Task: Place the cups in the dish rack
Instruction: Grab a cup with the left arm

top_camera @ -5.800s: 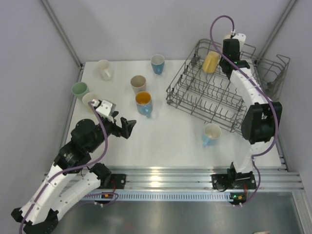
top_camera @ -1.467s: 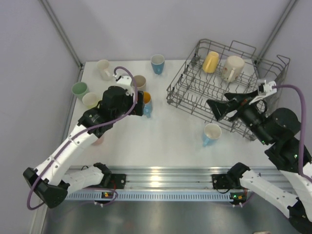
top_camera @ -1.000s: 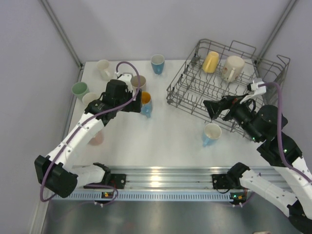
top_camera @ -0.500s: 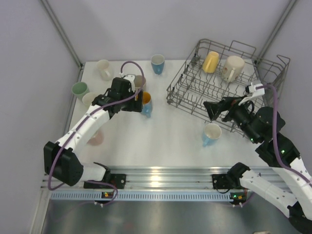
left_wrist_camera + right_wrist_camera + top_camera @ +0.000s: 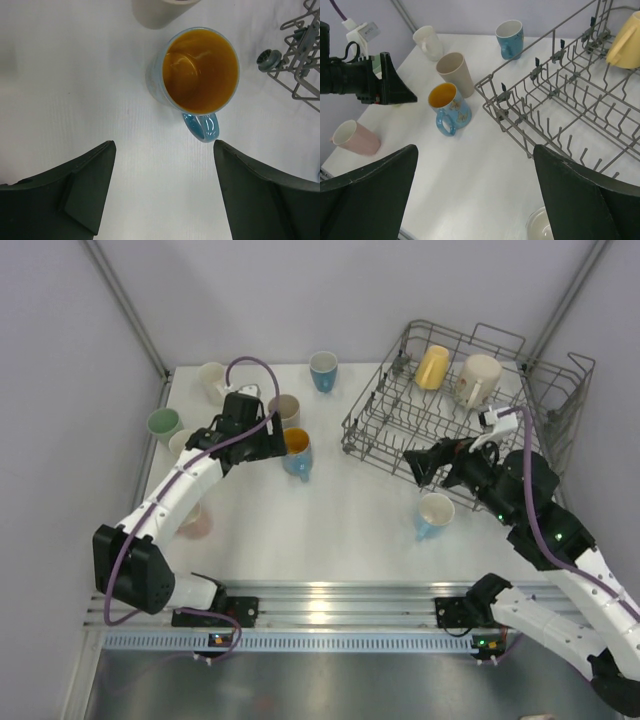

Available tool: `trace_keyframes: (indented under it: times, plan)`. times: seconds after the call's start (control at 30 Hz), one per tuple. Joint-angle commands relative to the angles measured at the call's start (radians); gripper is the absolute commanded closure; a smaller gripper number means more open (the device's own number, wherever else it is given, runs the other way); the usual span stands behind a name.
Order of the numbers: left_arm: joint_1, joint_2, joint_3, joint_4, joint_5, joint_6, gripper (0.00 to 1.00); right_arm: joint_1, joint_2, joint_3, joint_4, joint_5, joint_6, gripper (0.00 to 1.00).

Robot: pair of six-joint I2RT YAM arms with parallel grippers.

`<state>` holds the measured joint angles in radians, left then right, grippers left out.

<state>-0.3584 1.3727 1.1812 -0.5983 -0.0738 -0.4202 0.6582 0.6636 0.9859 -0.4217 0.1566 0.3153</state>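
Note:
A blue mug with an orange inside [image 5: 295, 450] [image 5: 200, 70] [image 5: 449, 107] stands upright left of the dish rack [image 5: 372, 390] [image 5: 535, 65]. My left gripper [image 5: 268, 443] [image 5: 162, 145] hovers open just beside it; the mug's handle lies near the right finger and nothing is between the jaws. My right gripper [image 5: 415, 465] [image 5: 475, 150] is open and empty over the rack's near-left edge. A yellow mug [image 5: 433, 367] [image 5: 625, 47] and a cream mug [image 5: 478, 379] lie in the rack. A light blue mug [image 5: 434, 513] stands below the right gripper.
On the table stand a beige tumbler [image 5: 285, 410] [image 5: 455, 74], a blue cup [image 5: 323, 370] [image 5: 510, 37], a cream mug [image 5: 213, 382], a mint cup [image 5: 163, 424] and a pink cup [image 5: 195, 523] [image 5: 355, 138]. A wheeled corner of the rack [image 5: 300, 65] is close to the blue mug.
My left gripper has slid further toward the blue mug and its jaws have narrowed a little. The right arm has moved from the rack's far side to its near edge.

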Motion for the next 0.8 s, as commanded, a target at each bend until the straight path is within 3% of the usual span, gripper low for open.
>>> trace_keyframes:
  times: [0.0, 0.3, 0.77]
  plan:
    - [0.006, -0.007, -0.009, 0.037, -0.070, -0.087, 0.15, 0.009, 0.062, 0.029, 0.052, -0.055, 0.002, 0.01]
    - [0.022, 0.002, -0.042, 0.086, -0.070, -0.111, 0.16, 0.011, 0.019, 0.031, 0.038, -0.068, 0.036, 0.01]
    - [0.052, 0.227, 0.057, 0.163, 0.009, -0.132, 0.24, 0.009, 0.004, 0.019, 0.020, -0.048, 0.036, 0.01]
